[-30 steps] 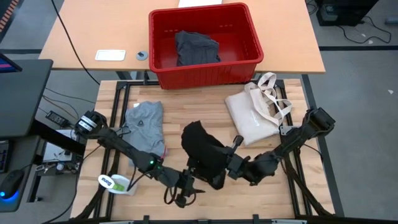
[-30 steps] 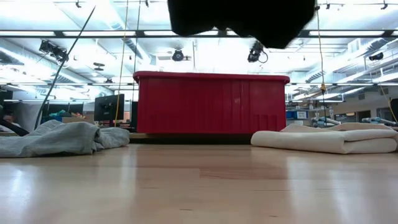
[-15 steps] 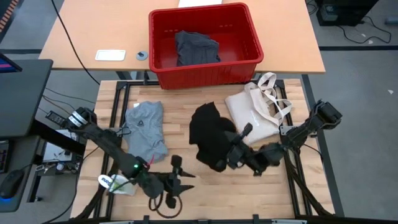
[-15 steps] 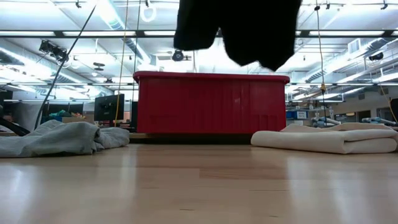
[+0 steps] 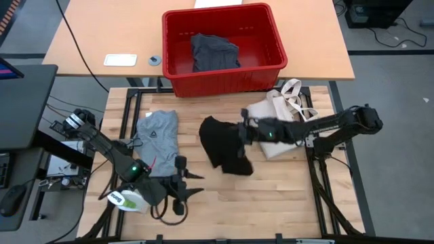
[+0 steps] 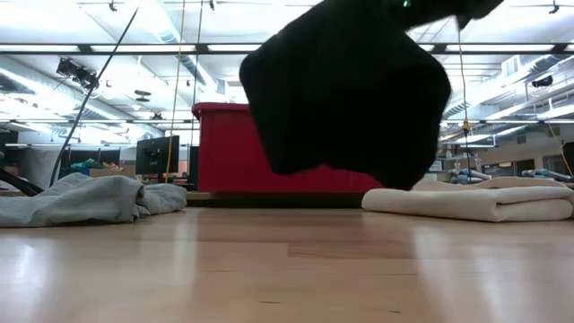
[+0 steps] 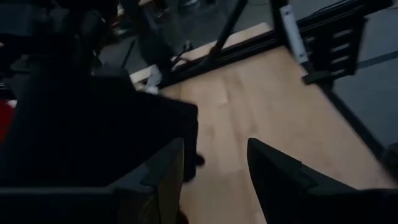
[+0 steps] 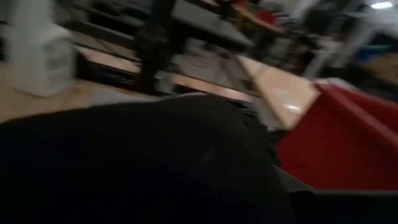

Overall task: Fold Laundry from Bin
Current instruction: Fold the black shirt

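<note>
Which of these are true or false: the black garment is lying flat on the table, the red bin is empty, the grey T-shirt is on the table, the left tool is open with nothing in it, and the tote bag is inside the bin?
1. The black garment lies flat on the table. False: it hangs in the air from the right tool; the low view shows it clear of the table.
2. The red bin is empty. False: a dark grey garment lies inside it.
3. The grey T-shirt is on the table. True.
4. The left tool is open and holds nothing. True.
5. The tote bag is in the bin. False: it lies on the table, in front of the bin.
</note>
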You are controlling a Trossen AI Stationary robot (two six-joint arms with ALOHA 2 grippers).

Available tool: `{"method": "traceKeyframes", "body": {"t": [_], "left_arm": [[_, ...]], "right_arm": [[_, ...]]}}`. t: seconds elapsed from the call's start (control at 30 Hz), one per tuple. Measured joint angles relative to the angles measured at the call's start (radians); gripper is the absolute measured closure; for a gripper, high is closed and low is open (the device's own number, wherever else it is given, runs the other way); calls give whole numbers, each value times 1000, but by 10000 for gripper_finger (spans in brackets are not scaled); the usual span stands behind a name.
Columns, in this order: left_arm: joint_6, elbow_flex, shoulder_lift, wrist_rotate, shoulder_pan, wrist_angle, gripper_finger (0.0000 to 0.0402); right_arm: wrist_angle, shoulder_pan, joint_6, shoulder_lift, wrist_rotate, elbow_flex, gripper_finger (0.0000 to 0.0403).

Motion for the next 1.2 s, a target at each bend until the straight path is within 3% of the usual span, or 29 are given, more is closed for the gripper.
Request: {"method": "traceKeyframes", "body": {"t": [0.1, 0.17, 0.3, 0.5, 0.57, 0.77, 0.9, 1.13, 1.2], "left_arm": [[-14, 0, -5, -1, 32, -24, 221], [-15, 0, -5, -1, 49, -34, 221], [-4, 0, -5, -3, 69, -38, 221], [30, 0, -5, -2, 72, -69, 221], [30, 0, -5, -2, 72, -87, 221], [-78, 0, -5, -1, 72, -142, 221], [-158, 0, -5, -1, 72, -170, 221], [-288, 0, 0, 34, 71, -243, 221], [-313, 0, 0, 33, 71, -271, 221]], "right_arm": [[5, -118, -3, -1, -200, -2, 351], [25, -188, -30, 4, -229, -2, 351], [86, -284, -235, 9, -200, -2, 351], [169, -272, -888, 8, -116, -2, 351], [175, -263, -991, 16, -77, -2, 351], [44, -195, -873, 119, -150, 0, 351], [118, -92, -827, 266, -181, -2, 351], [406, 71, -683, 474, -64, -2, 351], [444, 112, -604, 492, 26, -1, 351]]}}
